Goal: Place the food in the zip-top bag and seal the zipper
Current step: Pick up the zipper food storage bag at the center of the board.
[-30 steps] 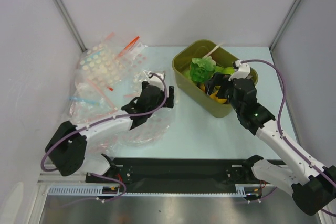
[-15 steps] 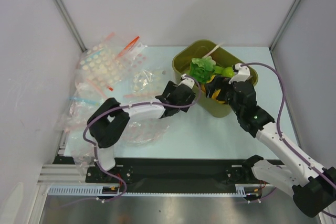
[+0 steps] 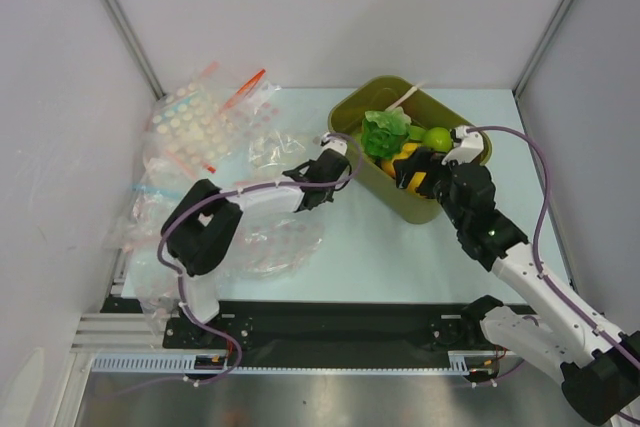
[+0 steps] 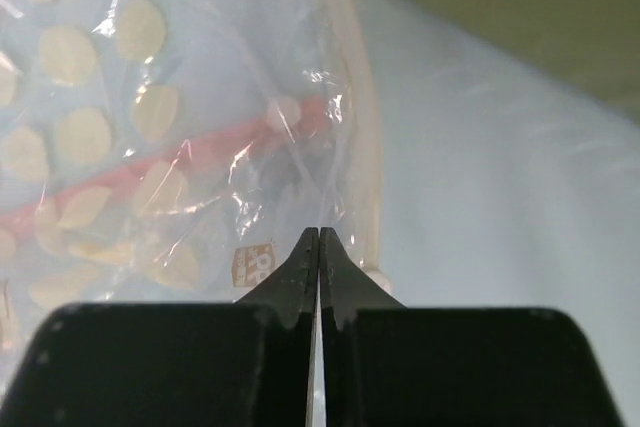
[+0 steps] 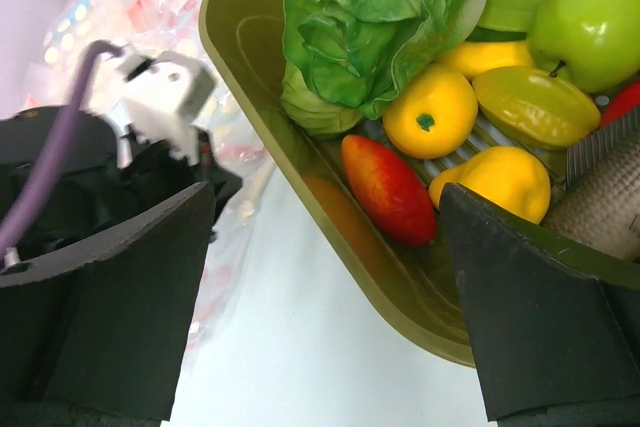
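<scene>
A small orange-and-white label [image 4: 255,265] showed through plastic, its letters too cropped to read. The table [image 3: 400,247] was pale blue, walled in white, with metal corner posts. One olive bin [image 5: 250,62] stood at 1 o'clock, holding one lettuce [image 5: 370,17], a round yellow fruit [image 5: 430,112] at the lettuce's 5 o'clock, a second yellow one [image 5: 505,177], one green apple [image 5: 590,22] and one red fruit [image 5: 385,187].

The zip-top bag [image 4: 150,107] lay under the left gripper [image 4: 318,244], its zipper [image 4: 362,147] along the 3 o'clock edge, over a pink strip [image 4: 150,175]. That gripper's jaws were pressed together; whether they pinched film could not be told. The right gripper [image 5: 320,202] hung over the bin, jaws wide and empty.
</scene>
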### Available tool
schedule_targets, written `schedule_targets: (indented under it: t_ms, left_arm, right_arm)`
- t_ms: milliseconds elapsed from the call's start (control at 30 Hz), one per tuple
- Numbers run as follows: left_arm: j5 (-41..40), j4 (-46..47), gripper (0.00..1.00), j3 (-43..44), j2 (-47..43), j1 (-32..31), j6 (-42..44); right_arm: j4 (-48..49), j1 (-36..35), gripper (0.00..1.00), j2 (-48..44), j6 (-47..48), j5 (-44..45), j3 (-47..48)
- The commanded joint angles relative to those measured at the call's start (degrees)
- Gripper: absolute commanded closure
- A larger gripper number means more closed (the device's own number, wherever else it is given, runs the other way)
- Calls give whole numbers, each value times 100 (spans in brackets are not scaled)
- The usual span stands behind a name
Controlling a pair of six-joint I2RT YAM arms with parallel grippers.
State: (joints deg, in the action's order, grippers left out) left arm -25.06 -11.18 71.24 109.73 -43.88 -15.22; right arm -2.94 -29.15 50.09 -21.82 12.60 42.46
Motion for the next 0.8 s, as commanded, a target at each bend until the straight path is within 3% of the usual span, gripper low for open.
schedule_targets:
  t_ms: [0, 200, 333, 467, 533, 567, 600, 667, 767]
  left_arm:
    - [132, -87, 100, -426, -1022, -16, -165]
    - [185, 712, 100, -1823, -3041, -16, -384]
    - [308, 1091, 100, -2421, -3905, -16, -525]
    - [502, 1705, 97, -3000, -4688, -16, -561]
    - [528, 1794, 70, -3099, -4707, -15, -429]
    - [572, 1664, 41, -3003, -4594, -16, -385]
    - [616, 1559, 28, -2889, -4410, -16, -307]
    - [625, 1295, 11, -2450, -3725, -24, -236]
    - [555, 934, 5, -1941, -2865, -24, -148]
  right_arm:
    - [406, 5, 0, 54, 47, -29, -9]
    - [654, -12, 0, 107, 47, -425, -115]
    - [847, -21, 1, 81, 64, -653, -211]
    - [1392, -143, 2, 89, 152, -1486, -466]
    - [1481, -258, 3, 238, 213, -1506, -432]
    - [1446, -371, 3, 273, 240, -1367, -405]
    - [1376, -416, 3, 317, 284, -1296, -335]
    - [1357, -451, 3, 362, 293, -1260, -334]
    - [1349, -452, 3, 283, 266, -1023, -378]
